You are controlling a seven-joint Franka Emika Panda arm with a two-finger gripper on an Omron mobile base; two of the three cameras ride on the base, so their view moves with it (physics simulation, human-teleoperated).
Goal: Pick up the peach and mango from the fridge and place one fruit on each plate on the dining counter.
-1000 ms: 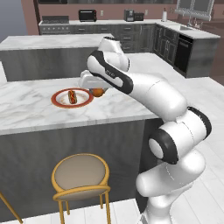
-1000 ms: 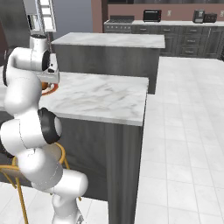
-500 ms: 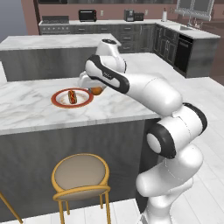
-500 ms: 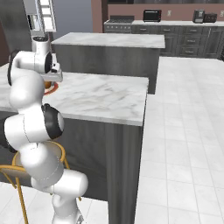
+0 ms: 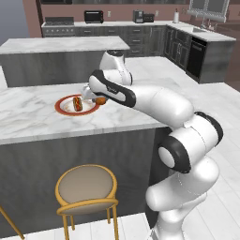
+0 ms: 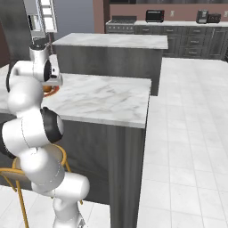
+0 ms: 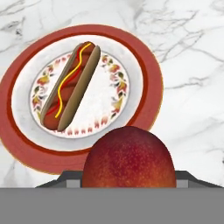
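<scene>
The gripper (image 5: 93,97) was clamped on the peach (image 7: 128,157), holding it just above the near rim of the red-rimmed plate (image 7: 151,83) on the dining counter (image 5: 37,123); placement was in hand, and the next move called for lowering beside the hot dog (image 7: 70,85) before release.

A second marble-topped island (image 5: 63,44) stands at 12 o'clock beyond the near one. Along the reddish-brown back wall (image 6: 129,11) run dark cabinets (image 5: 140,35) with a microwave (image 5: 93,16) and small appliances on top. A window (image 5: 208,7) sits at 2 o'clock above a sink. Pale square floor tiles (image 6: 187,133) spread at 3 o'clock. A gold-legged stool (image 5: 86,187) stands at 6 o'clock.
</scene>
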